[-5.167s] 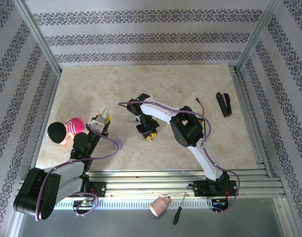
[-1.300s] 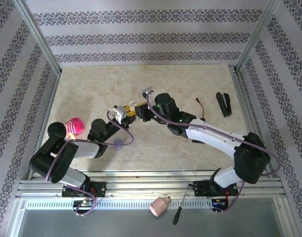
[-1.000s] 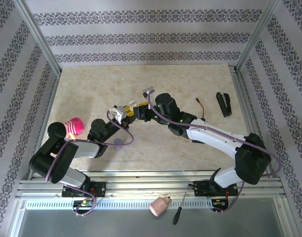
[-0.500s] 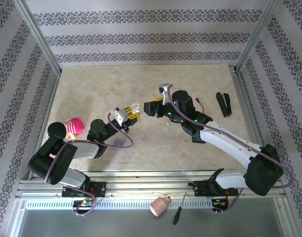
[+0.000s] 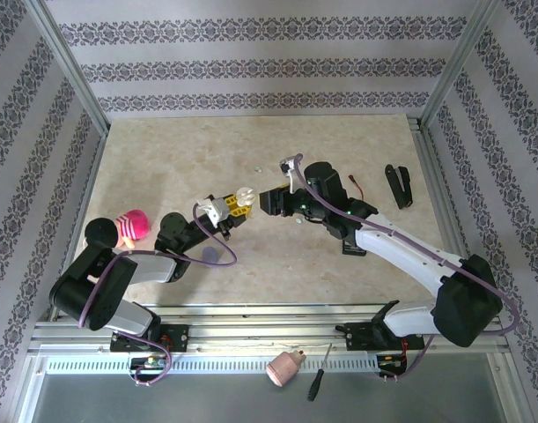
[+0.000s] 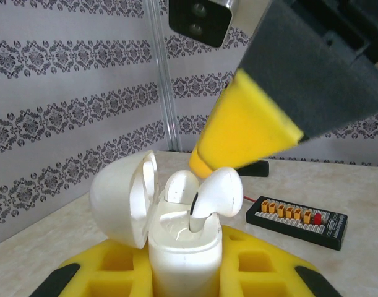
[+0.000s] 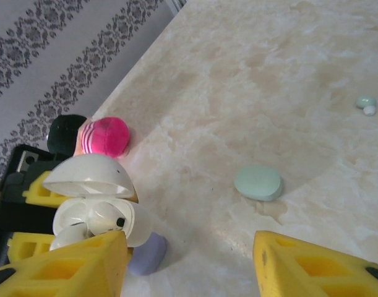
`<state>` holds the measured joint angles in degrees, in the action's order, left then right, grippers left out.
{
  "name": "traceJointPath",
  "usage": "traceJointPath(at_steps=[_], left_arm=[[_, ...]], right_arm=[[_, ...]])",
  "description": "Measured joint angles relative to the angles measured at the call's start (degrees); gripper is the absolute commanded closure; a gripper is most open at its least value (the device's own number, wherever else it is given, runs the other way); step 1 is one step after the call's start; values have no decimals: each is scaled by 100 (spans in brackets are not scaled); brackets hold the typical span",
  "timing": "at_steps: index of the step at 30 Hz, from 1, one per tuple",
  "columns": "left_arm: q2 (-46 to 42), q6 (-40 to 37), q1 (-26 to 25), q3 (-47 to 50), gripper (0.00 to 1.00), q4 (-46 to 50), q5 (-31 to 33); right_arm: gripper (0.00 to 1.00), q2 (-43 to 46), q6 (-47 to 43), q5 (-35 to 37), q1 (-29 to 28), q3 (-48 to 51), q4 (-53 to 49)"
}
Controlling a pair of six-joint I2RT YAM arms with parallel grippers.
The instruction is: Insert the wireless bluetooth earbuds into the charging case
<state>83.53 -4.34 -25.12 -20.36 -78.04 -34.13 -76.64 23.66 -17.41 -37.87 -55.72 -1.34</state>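
Since half a second ago the right gripper (image 5: 270, 202) has come a little lower and nearer to the left gripper (image 5: 232, 206), although one second earlier the two were almost touching and now a small gap is between them. The left gripper has its yellow pads pressed on the body of the white charging case (image 6: 182, 247) and holds it upright above the marble table (image 5: 163, 159), with the lid (image 6: 124, 198) swung open to the left side. Two white earbuds (image 6: 216, 192) are in the case; one sits lower, and the other stands tilted, its stem in the socket and its round head above the rim. In the left wrist view one finger of the right gripper, yellow foam on black, hangs just above this bud, and I cannot tell if it touches. The right gripper (image 7: 189, 272) is spread wide and nothing is between its pads. On the table beyond lie a mint green case (image 7: 257, 182), closed, and a lilac case (image 7: 146, 253) near the left gripper. Two loose buds (image 7: 365, 103), mint and white, lie together far away. A pink and black toy (image 7: 105, 136) stands behind the held case.
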Motion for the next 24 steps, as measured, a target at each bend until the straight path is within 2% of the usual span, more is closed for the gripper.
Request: traceJointPath(at_steps=[24], left_arm=[[118,2,0,-20,100,-4,9]], right_arm=[[39,-433,-140,-227,-328,-332,-107]])
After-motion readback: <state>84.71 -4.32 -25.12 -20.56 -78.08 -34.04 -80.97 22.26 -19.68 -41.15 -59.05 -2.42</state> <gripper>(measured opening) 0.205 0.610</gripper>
